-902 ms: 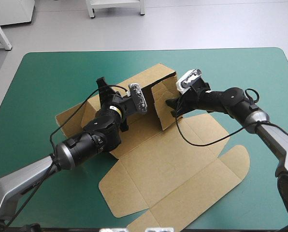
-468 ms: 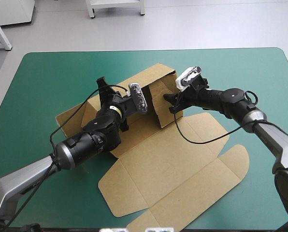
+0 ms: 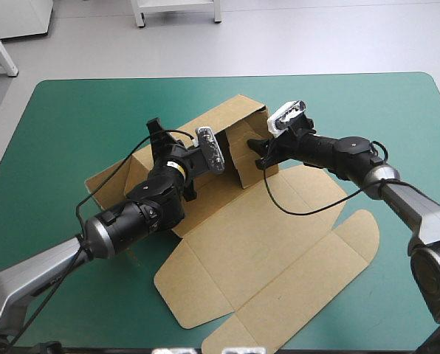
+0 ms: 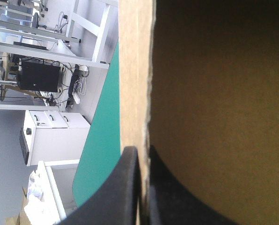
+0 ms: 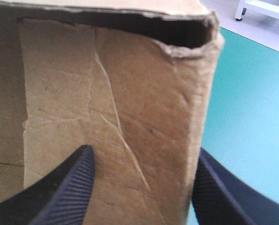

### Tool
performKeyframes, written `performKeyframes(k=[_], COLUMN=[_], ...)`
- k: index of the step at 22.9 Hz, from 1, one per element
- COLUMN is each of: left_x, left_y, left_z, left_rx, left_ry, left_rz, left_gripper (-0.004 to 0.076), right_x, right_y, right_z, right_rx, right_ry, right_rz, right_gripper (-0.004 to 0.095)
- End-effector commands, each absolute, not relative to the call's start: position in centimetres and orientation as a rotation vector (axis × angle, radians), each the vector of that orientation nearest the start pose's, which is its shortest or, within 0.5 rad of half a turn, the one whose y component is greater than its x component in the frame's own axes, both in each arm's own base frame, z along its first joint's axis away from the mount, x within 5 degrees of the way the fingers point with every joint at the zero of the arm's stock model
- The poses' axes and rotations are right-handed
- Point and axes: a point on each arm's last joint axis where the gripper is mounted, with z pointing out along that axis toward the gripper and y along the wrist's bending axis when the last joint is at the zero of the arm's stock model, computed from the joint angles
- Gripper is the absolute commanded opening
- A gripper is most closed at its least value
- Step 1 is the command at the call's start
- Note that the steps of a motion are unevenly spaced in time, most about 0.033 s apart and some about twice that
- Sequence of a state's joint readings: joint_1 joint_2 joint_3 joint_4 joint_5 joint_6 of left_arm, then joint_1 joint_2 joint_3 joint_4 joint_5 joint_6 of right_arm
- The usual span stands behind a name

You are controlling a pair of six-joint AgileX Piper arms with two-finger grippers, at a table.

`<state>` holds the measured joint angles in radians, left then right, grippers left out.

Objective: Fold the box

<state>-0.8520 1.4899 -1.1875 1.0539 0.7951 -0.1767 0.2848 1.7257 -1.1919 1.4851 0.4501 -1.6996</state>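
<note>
The brown box point(image 3: 279, 251) lies as a cut sheet on the teal-green cover, lid and flaps flat toward the front. Its back wall point(image 3: 227, 118) and right side wall point(image 3: 242, 158) stand raised. My left gripper point(image 3: 157, 136) is at the back wall's left part, shut on the board edge point(image 4: 135, 93), one black finger on each face point(image 4: 144, 159). My right gripper point(image 3: 260, 151) stands open astride the creased side wall point(image 5: 130, 93), which sits between its fingers point(image 5: 143, 152).
The teal-green cover point(image 3: 72, 118) shows on every side of the sheet, widest at the far left and far right point(image 3: 397, 110). The sheet's front flaps point(image 3: 227, 332) reach close to the table's front edge.
My right gripper has moved farther in toward the back wall, taking the side wall more upright with it. The flat front of the sheet has shifted slightly. The left gripper has kept its hold.
</note>
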Motion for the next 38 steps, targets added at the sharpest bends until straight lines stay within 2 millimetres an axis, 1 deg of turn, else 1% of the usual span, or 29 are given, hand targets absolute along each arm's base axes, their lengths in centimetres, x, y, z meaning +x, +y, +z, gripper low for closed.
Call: performKeyframes(k=[1, 2, 3, 4, 8, 11, 12, 14, 15, 17, 18, 19, 23, 25, 28, 31, 38], left_x=[24.9, 24.9, 24.9, 24.9, 24.9, 24.9, 24.9, 24.9, 24.9, 24.9, 24.9, 24.9, 24.9, 24.9, 24.9, 24.9, 24.9], left_y=[-20.5, -20.5, -20.5, -20.4, -20.4, -20.2, -20.2, -20.2, -20.2, -20.2, -20.2, -20.2, -20.2, -20.2, -20.3, -20.3, -20.3], left_z=[35.0, 35.0, 35.0, 35.0, 35.0, 35.0, 35.0, 35.0, 35.0, 35.0, 35.0, 35.0, 35.0, 35.0, 35.0, 35.0, 35.0], left_rx=[1.201, 1.201, 1.201, 1.201, 1.199, 1.195, 1.195, 1.195, 1.195, 1.195, 1.195, 1.196, 1.195, 1.195, 1.196, 1.199, 1.207], left_ry=[1.712, 1.712, 1.712, 1.713, 1.719, 1.730, 1.730, 1.730, 1.730, 1.730, 1.730, 1.729, 1.730, 1.730, 1.726, 1.723, 1.719], left_rz=[0.604, 0.604, 0.604, 0.605, 0.612, 0.625, 0.625, 0.625, 0.625, 0.625, 0.625, 0.624, 0.625, 0.625, 0.621, 0.619, 0.624], left_gripper=[-0.0008, -0.0008, -0.0008, -0.0008, -0.0008, -0.0008, -0.0008, -0.0008, -0.0008, -0.0008, -0.0008, -0.0008, -0.0008, -0.0008, -0.0008, -0.0008, -0.0008], right_x=[36.3, 36.3, 36.3, 36.3, 36.2, 36.0, 35.9, 35.5, 35.0, 34.3, 34.1, 34.1, 33.7, 33.6, 33.8, 34.0, 35.7], right_y=[14.9, 14.9, 14.9, 15.0, 15.0, 15.2, 15.1, 15.0, 14.8, 14.4, 14.2, 14.1, 14.0, 13.7, 13.5, 13.6, 14.4], right_z=[28.8, 28.6, 28.6, 28.5, 28.5, 28.6, 28.9, 29.7, 30.5, 31.2, 31.3, 31.1, 29.8, 29.1, 28.7, 28.6, 26.1], right_rx=[-0.763, -0.780, -0.790, -0.812, -0.799, -0.820, -0.828, -0.824, -0.822, -0.809, -0.789, -0.789, -0.828, -0.833, -0.824, -0.817, -0.804], right_ry=[1.821, 1.821, 1.817, 1.815, 1.824, 1.819, 1.813, 1.795, 1.797, 1.840, 1.872, 1.894, 1.969, 1.976, 1.970, 1.939, 1.939], right_rz=[0.486, 0.479, 0.476, 0.473, 0.492, 0.510, 0.506, 0.504, 0.489, 0.475, 0.478, 0.472, 0.464, 0.430, 0.385, 0.386, 0.439], right_gripper=[0.0337, 0.0204, 0.0115, -0.0013, -0.0007, -0.0005, 0.0008, 0.0120, 0.0258, 0.0475, 0.0557, 0.0581, 0.0580, 0.0581, 0.0581, 0.0581, 0.0581])
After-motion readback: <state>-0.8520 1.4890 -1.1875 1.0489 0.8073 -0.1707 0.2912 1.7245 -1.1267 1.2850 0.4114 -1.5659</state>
